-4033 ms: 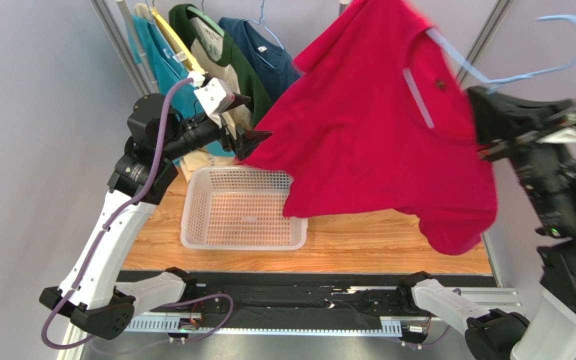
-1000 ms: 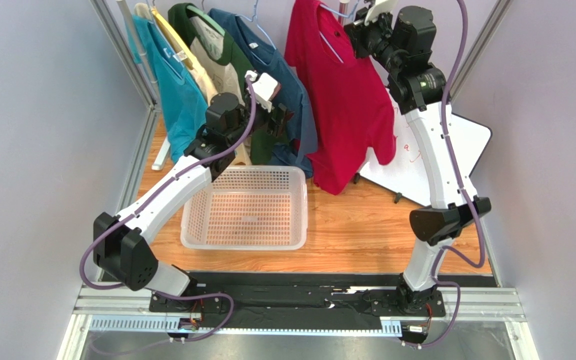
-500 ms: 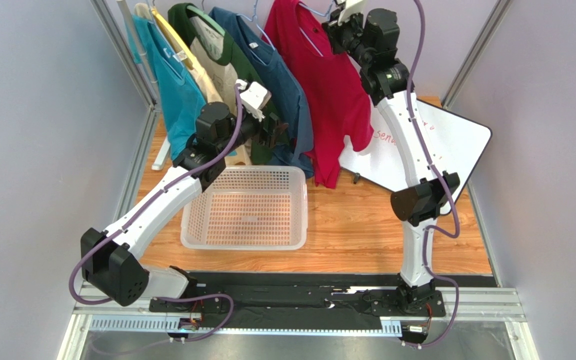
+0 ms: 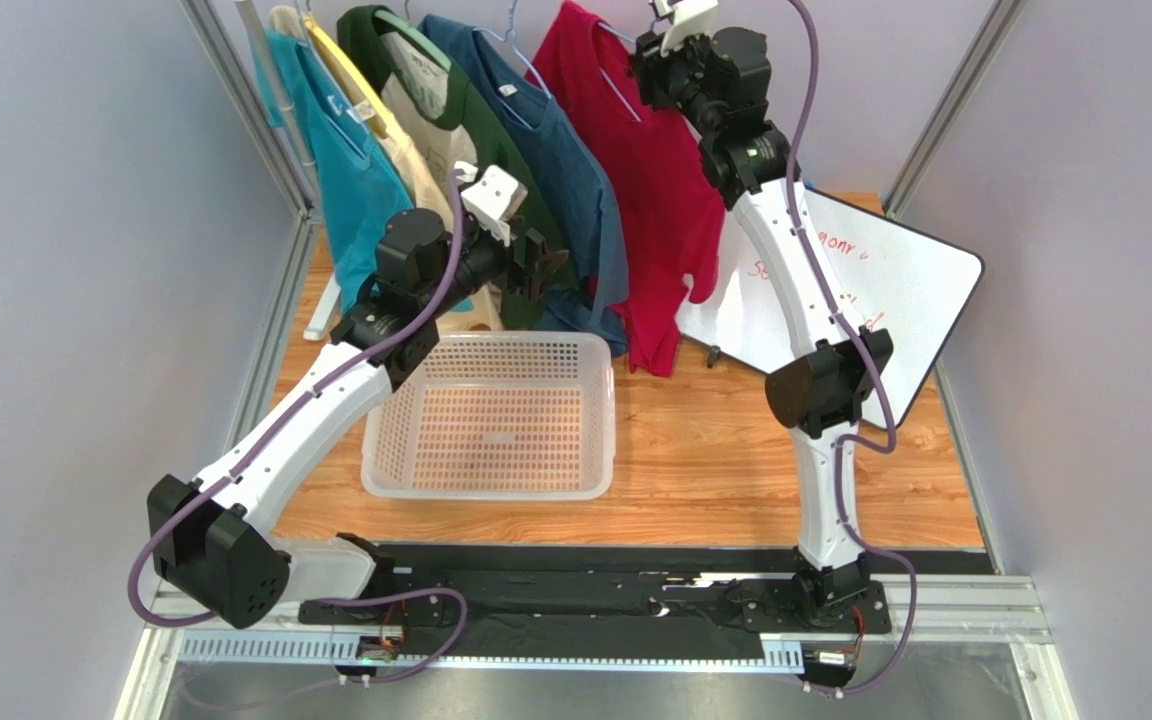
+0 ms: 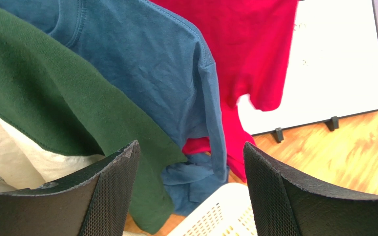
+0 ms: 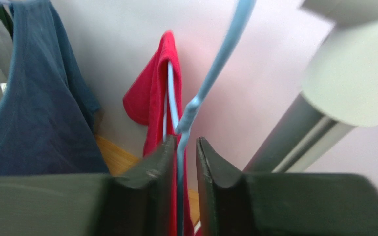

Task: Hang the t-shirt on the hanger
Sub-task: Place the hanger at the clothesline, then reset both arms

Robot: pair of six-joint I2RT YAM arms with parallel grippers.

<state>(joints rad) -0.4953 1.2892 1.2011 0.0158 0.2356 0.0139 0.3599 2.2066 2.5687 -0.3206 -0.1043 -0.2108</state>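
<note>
— Nearest the arm bases?
— White slotted basket [image 4: 488, 489], upright on the wooden tabletop [image 4: 717, 450]. Left of centre, closer to the near edge than to the far one.

— Beyond that?
— Left gripper [image 5: 190, 150], raised just past the basket's far rim and aimed at the hanging clothes. Fingers spread wide, holding nothing, clear of the cloth.

— Ahead of those fingers?
— Row of shirts hanging above the far edge, overlapping. From the far left corner inward: teal shirt [image 4: 342, 173], yellow shirt [image 4: 334, 60] mostly hidden, green-and-cream shirt [image 4: 432, 113], navy shirt [image 4: 552, 165].

— To the right?
— Whiteboard [image 4: 868, 285], propped at a tilt near the far right corner. Faint red writing, too small to read.

— Location of the t-shirt?
— Last in that row, above the middle of the far edge, just right of the navy shirt and touching it. T-shirt [image 4: 657, 195] crimson, hanging full length, hem low near the basket's far right corner. Draped on the hanger [image 6: 219, 51], with light-blue wire running inside the collar and the neck rising above it.

— And the right gripper?
— Right gripper [image 6: 186, 141], highest and farthest of all, at the hanger's neck. Jaws parted only a sliver, slightly wider than the wire, with the wire standing in the gap. Not clamped tight.
</note>
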